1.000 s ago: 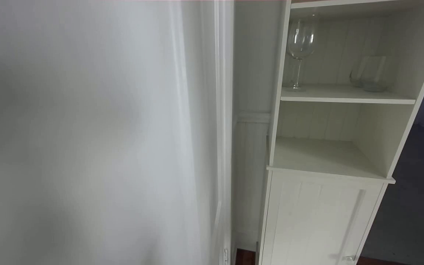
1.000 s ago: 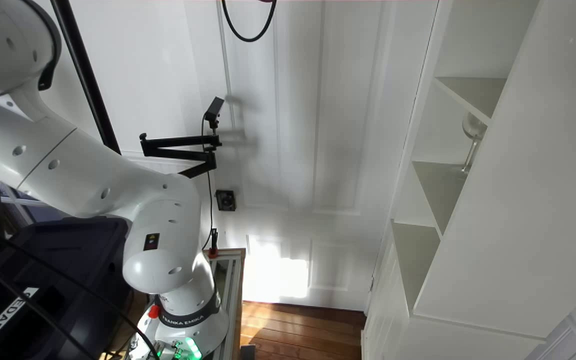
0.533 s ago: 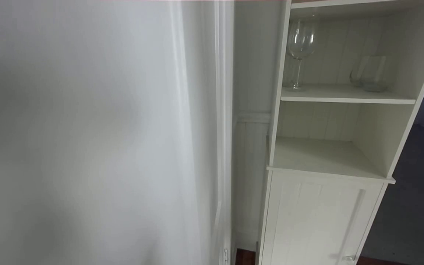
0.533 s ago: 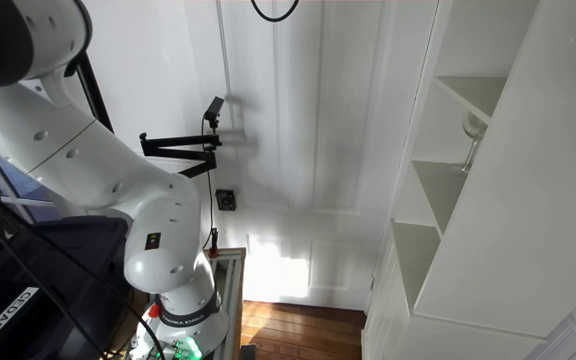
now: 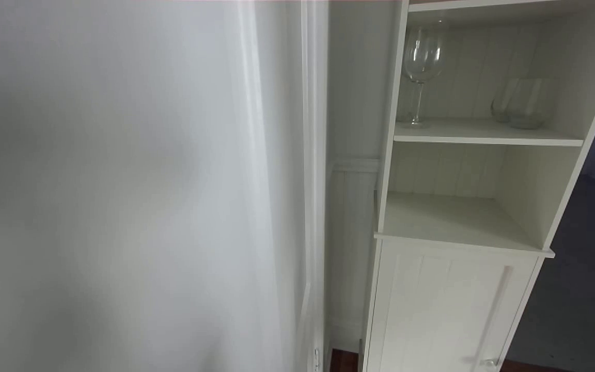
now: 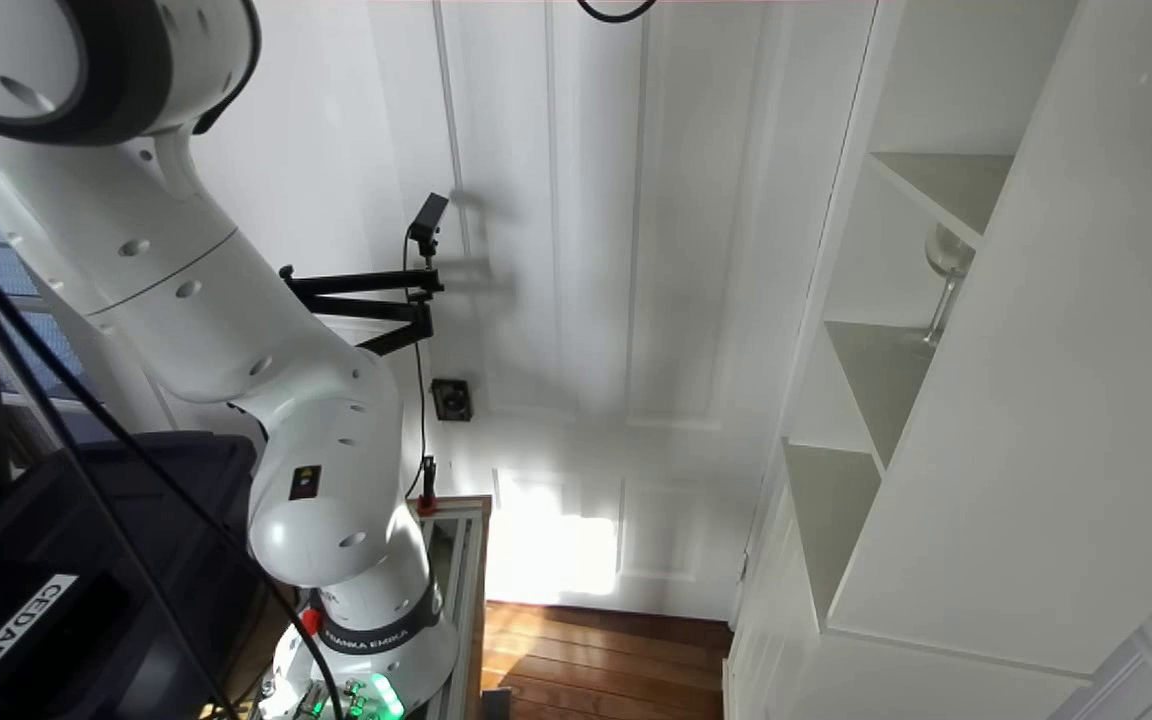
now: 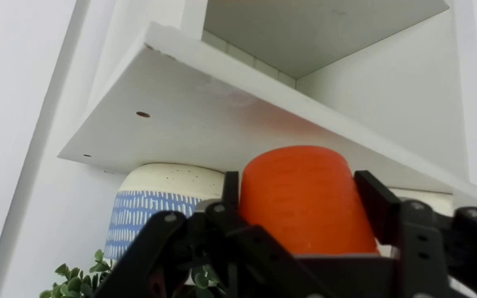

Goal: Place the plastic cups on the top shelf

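Note:
An orange cup (image 7: 304,203) is between the fingers of my gripper (image 7: 297,174) in the wrist view. That picture appears upside down. The fingers press close on both sides of the cup, and its narrow end points to the top of the view. The cup is in front of the cabinet's white top board (image 7: 205,107), which shows a faint orange reflection. Whether the cup touches the board I cannot tell. Below the board is a compartment with its shelf surface (image 7: 333,33). The upper shelf (image 6: 946,185) shows in an exterior view. Gripper and cup are outside both exterior views.
A blue-and-cream pot (image 7: 151,211) with green leaves (image 7: 75,281) stands on the top board; another pale pot (image 7: 429,200) is partly hidden. A wine glass (image 5: 423,57) and clear glasses (image 5: 527,106) stand on a middle shelf. A black camera bracket (image 6: 366,300) is behind the arm (image 6: 226,300).
In an exterior view the arm has swung to the right and slightly up. The black cable loop at the top has moved right and up. The glasses and cabinet stay put.

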Tool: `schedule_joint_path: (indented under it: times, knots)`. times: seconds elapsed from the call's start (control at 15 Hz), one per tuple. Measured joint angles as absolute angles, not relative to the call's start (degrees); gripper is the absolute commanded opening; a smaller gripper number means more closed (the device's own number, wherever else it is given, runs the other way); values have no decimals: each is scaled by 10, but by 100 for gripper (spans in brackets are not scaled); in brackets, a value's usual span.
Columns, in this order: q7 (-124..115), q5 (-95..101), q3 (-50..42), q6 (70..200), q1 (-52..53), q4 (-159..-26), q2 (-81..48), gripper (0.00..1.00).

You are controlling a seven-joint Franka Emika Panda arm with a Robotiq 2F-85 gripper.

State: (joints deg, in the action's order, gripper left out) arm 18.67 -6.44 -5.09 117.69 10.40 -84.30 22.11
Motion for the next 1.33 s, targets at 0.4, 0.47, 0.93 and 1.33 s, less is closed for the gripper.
schedule_joint_path:
  times: [0.4,0.47,0.93,1.33]
  knots:
    - [172,-65,-52,1166,80,-796,176,45]
    - [168,-65,-51,1161,76,-789,170,45]
    - [141,-60,-42,1101,56,-745,136,93]
    - [125,-51,-42,1065,56,-718,127,100]
